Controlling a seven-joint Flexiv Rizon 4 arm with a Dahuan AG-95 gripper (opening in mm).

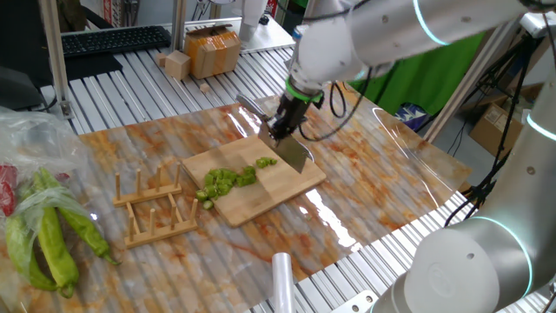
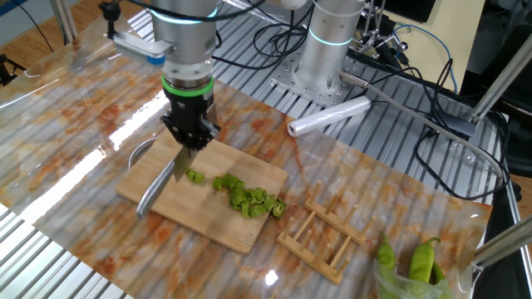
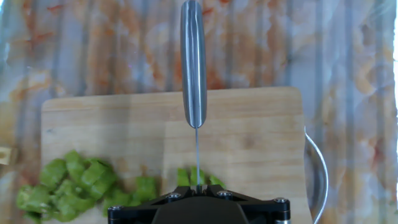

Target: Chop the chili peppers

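Observation:
The chili peppers lie chopped into bright-green chunks (image 1: 228,180) (image 2: 247,196) (image 3: 68,185) on a wooden cutting board (image 1: 269,196) (image 2: 208,220) (image 3: 249,137). My gripper (image 1: 285,123) (image 2: 193,139) (image 3: 196,186) is shut on a steel knife (image 1: 297,155) (image 2: 182,164) (image 3: 194,68), held edge-down over the board. The blade hovers above a few separate chili pieces (image 1: 266,163) (image 2: 195,175) (image 3: 184,177), apart from the main pile. In the hand view, the knife's handle points away from the gripper.
A wooden peg rack (image 1: 152,209) (image 2: 320,234) stands beside the board. Larger uncut green peppers (image 1: 48,235) (image 2: 420,262) lie in a plastic bag. A plastic-wrap roll (image 2: 328,116) (image 1: 282,278), a cardboard box (image 1: 213,52) and the board's metal loop handle (image 3: 318,168) are nearby.

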